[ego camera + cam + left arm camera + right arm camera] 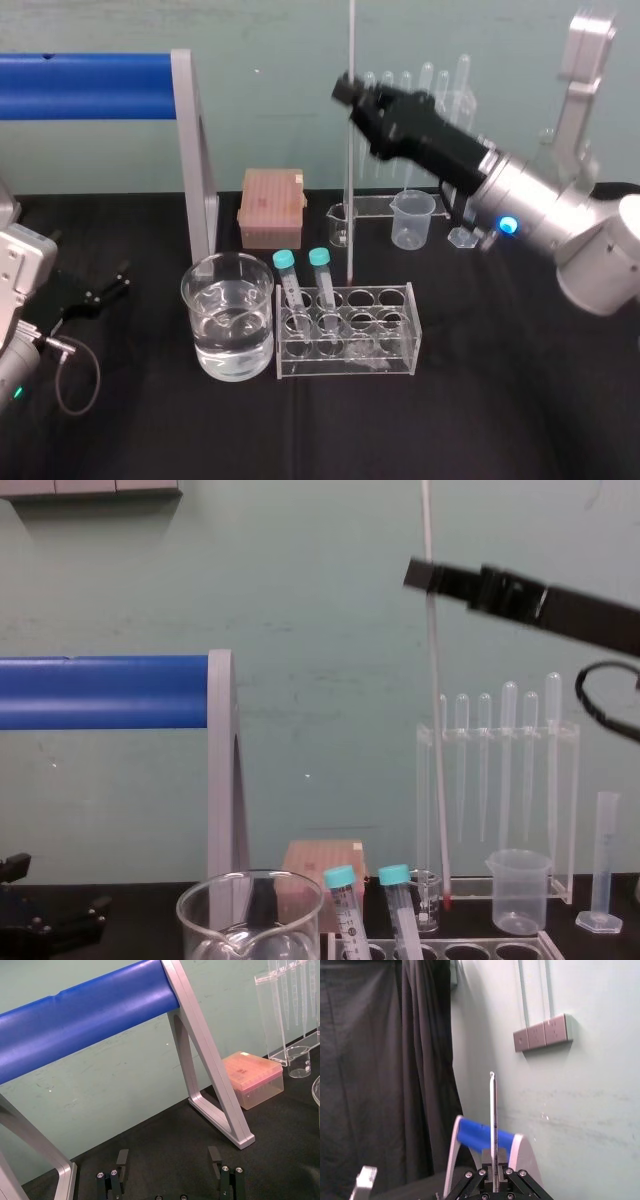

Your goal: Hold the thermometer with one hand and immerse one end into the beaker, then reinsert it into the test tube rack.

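Observation:
The thermometer (351, 180) hangs upright as a long thin glass rod, and my right gripper (345, 92) is shut on its upper part. In the chest view the thermometer (436, 760) ends in a red tip just above the back of the test tube rack (450, 948), with the right gripper (420, 577) high up. In the right wrist view the rod (493, 1120) rises from between the fingers of the right gripper (493, 1182). The water-filled beaker (228, 315) stands to the left of the rack (400, 335), which holds two teal-capped tubes. My left gripper (168, 1160) is parked open at the table's left (108, 286).
A blue bar on silver legs (195, 150) stands behind the beaker. A pink tip box (270, 207), a small glass beaker (340, 225), a cloudy plastic beaker (413, 218), a pipette stand (500, 780) and a graduated cylinder (603, 860) line the back.

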### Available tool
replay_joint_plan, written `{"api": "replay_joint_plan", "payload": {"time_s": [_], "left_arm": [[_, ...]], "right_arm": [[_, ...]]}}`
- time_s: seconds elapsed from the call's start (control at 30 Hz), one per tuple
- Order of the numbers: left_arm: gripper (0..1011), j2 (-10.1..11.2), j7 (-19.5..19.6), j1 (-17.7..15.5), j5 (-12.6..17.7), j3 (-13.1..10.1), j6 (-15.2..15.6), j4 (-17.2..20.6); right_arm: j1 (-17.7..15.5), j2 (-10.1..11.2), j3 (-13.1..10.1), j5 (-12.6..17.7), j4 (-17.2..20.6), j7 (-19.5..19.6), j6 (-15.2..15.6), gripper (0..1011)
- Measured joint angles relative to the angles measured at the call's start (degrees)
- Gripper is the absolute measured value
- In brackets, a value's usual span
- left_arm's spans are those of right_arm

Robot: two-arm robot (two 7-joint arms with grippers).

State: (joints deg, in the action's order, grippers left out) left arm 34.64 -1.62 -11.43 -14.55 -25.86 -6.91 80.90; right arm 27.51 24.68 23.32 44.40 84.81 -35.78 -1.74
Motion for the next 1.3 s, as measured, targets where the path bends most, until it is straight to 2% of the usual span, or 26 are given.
{"api": "replay_joint_plan", "payload": {"time_s": [0.13,0.27,0.43,0.57,0.83,1.03,1.13,1.3], "left_arm": [[1008,0.0,0.0,0.0,0.0,0.0,0.0,0.0],[1008,0.0,0.0,0.0,0.0,0.0,0.0,0.0],[1008,0.0,0.0,0.0,0.0,0.0,0.0,0.0],[1008,0.0,0.0,0.0,0.0,0.01,0.0,0.0],[1008,0.0,0.0,0.0,0.0,0.0,0.0,0.0],[1008,0.0,0.0,0.0,0.0,0.0,0.0,0.0],[1008,0.0,0.0,0.0,0.0,0.0,0.0,0.0],[1008,0.0,0.0,0.0,0.0,0.0,0.0,0.0]], "right_arm": [[2.75,0.33,-0.34,1.74,0.59,-0.1,2.12,53],[7.59,0.57,-0.43,3.27,0.66,-0.43,4.67,53],[11.85,0.66,-0.2,3.97,0.33,-1.99,5.14,53],[14.56,0.2,1.26,3.97,-0.73,-3.47,4.35,53],[17.01,-2.17,3.92,4.44,-2.98,-4.85,3.67,53],[18.94,-5.18,6.4,6.07,-4.67,-6.95,3.26,53],[19.53,-6.72,8.21,7.08,-5.94,-8.38,3.3,53],[19.6,-7.85,10.86,7.46,-8.57,-10.53,3.3,53]]}}
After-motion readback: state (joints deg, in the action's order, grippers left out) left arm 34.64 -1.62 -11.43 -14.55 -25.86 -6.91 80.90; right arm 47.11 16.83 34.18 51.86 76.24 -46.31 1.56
